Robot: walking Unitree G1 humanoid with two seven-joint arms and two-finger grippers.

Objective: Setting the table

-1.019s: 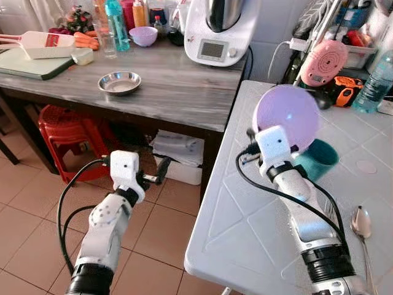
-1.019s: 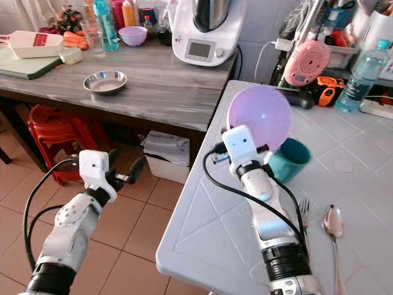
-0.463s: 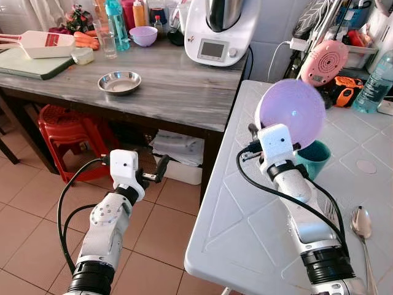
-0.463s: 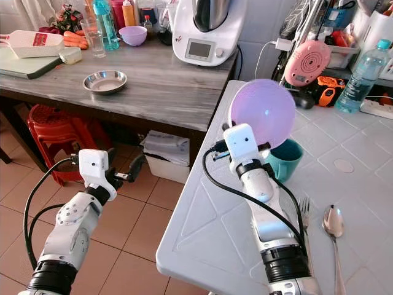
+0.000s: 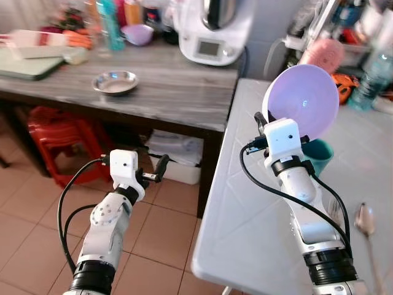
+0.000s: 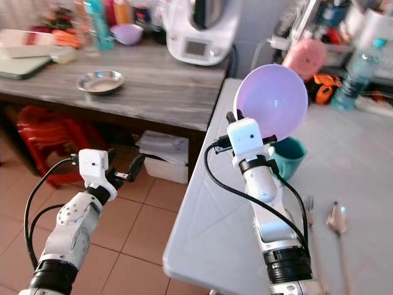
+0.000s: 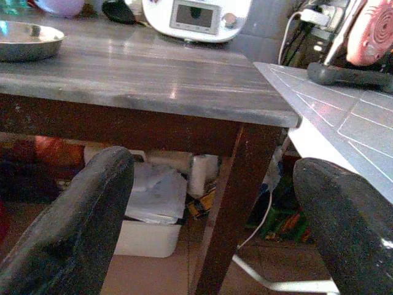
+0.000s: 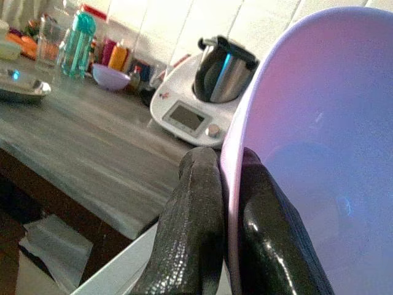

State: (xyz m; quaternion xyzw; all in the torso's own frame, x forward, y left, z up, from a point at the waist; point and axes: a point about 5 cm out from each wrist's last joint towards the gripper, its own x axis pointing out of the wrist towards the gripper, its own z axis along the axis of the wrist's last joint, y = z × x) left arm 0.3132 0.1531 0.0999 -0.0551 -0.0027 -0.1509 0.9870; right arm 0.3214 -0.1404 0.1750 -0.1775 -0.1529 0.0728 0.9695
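Observation:
My right gripper [image 8: 224,184] is shut on the rim of a purple bowl [image 5: 304,101], held tilted on edge in the air over the white tiled table [image 5: 258,215]. A teal cup [image 5: 319,157] stands on the table just below the bowl. A spoon [image 5: 366,222] lies near the table's right side, and a fork [image 6: 309,206] lies next to it. My left gripper [image 5: 158,172] is open with nothing in it, held at about table height over the floor in front of the wooden counter [image 5: 172,80].
On the counter are a steel dish [image 5: 115,82], a white kitchen machine [image 5: 212,27], a small purple bowl [image 5: 138,35], bottles and a cutting board. A red stool [image 5: 58,132] stands under it. A pink gadget [image 5: 322,55] and a water bottle [image 6: 345,83] stand at the table's back.
My right arm has lifted the purple bowl higher and a little to the right. The camera has shifted and the picture is blurred. The left arm has hardly moved.

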